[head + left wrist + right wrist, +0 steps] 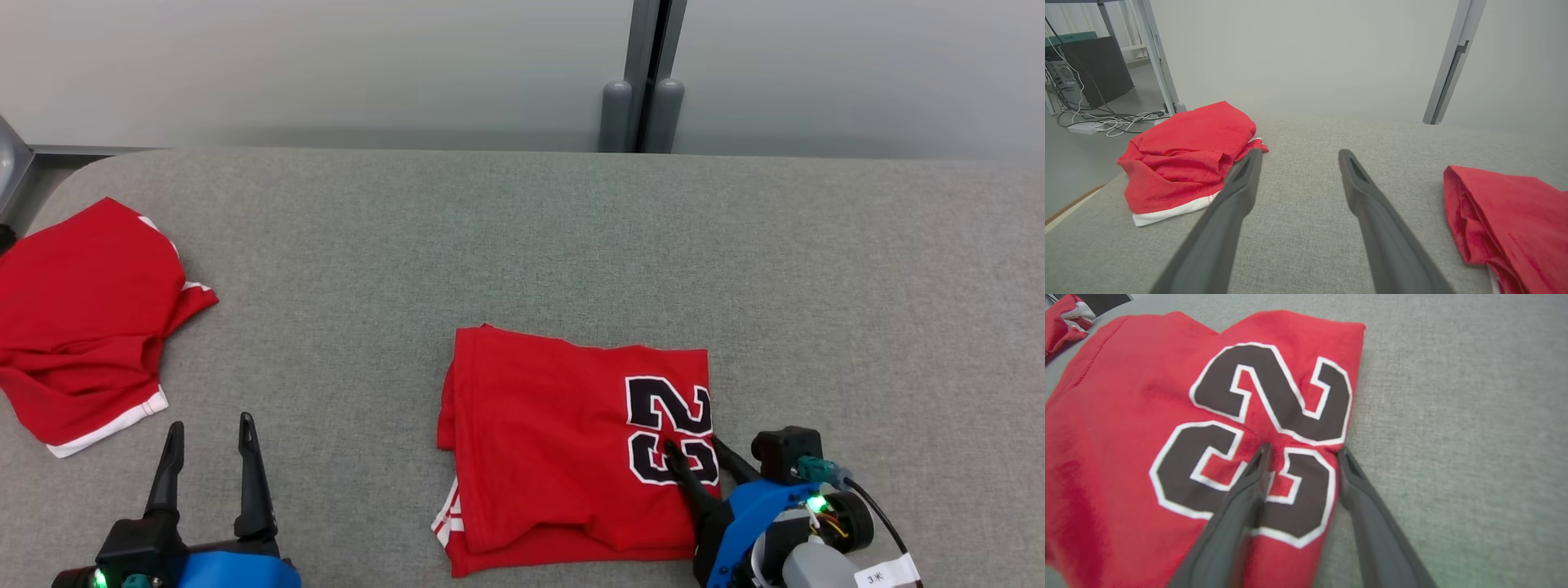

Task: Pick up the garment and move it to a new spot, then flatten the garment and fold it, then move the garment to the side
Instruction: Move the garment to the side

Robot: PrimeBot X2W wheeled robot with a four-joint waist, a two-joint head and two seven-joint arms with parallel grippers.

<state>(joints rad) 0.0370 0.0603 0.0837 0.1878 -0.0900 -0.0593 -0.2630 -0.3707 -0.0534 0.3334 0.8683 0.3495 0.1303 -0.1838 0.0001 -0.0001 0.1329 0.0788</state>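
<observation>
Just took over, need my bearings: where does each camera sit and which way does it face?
Head view: on the head, looking forward and down at the table; left gripper lower left, right gripper lower right.
Left wrist view: on the left wrist, along its open fingers toward the crumpled shirt.
Right wrist view: on the right wrist, down its fingers at the folded jersey.
Shared: head and right wrist views both show the jersey's number.

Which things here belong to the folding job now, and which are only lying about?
In the job: folded red jersey; right gripper, open, astride its right edge.
Lying about: crumpled red garment at the table's left end; floor cables; left gripper, open above the table.
</observation>
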